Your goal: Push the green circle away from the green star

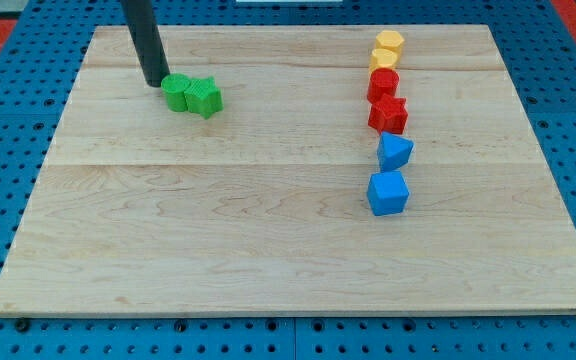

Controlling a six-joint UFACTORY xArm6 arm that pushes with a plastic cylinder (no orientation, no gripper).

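The green circle (176, 92) sits in the board's upper left, touching the green star (205, 97), which lies just to its right. My tip (155, 82) stands right at the circle's upper left edge, touching it or nearly so. The dark rod rises from there out of the view's top.
A column of blocks stands at the view's right: a yellow hexagon (390, 43), another yellow block (384, 60), a red block (383, 84), a red star (389, 114), a blue block (395, 152) and a blue cube (388, 192). The wooden board (218, 240) lies on a blue pegboard.
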